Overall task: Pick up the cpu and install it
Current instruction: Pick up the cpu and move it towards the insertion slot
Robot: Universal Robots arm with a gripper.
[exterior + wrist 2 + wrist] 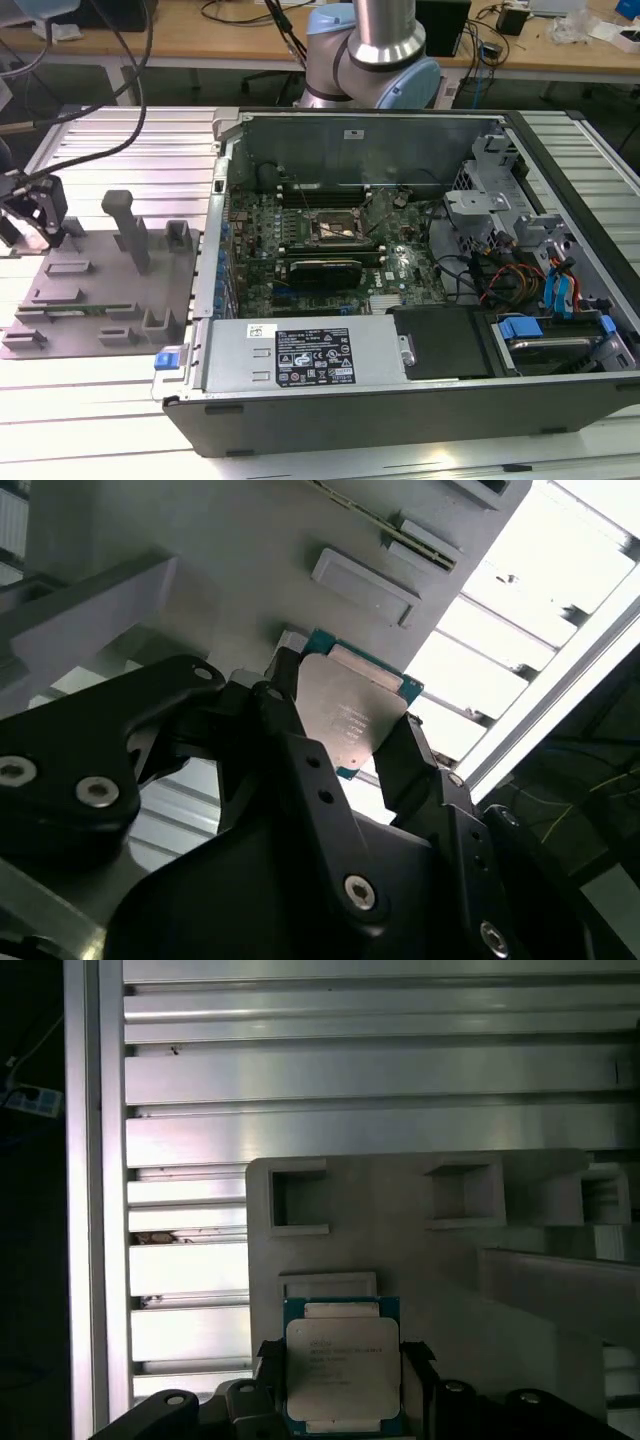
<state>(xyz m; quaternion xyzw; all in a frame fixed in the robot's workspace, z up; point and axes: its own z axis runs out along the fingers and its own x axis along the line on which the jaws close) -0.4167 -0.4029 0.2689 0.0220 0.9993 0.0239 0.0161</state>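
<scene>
Gripper [42, 222] sits over the grey plate [100, 285], at the plate's far corner on the exterior view's left. Both wrist views show the cpu [343, 1372] lying directly between the dark fingers [420, 1370]. The jaws are drawn in close, one finger against each of two opposite edges, and the other two edges are free. The silver top faces the first wrist camera and sits square to the fingers, not skewed. In the second wrist view the cpu [352, 715] shows its green rim just past the finger pads [400, 765]. The grip looks centred and firm, in my judgement. The chip is clear of the plate, not resting on it. A low raised rectangular holder on the plate lies just beside the chip. The chip is near enough square, so it has no long axis to line up. The socket [340, 228] sits in the middle of the board inside the open computer case [300, 400]. That is well apart from the gripper, toward the exterior view's right, across the case's near side wall. Only one arm is present.
</scene>
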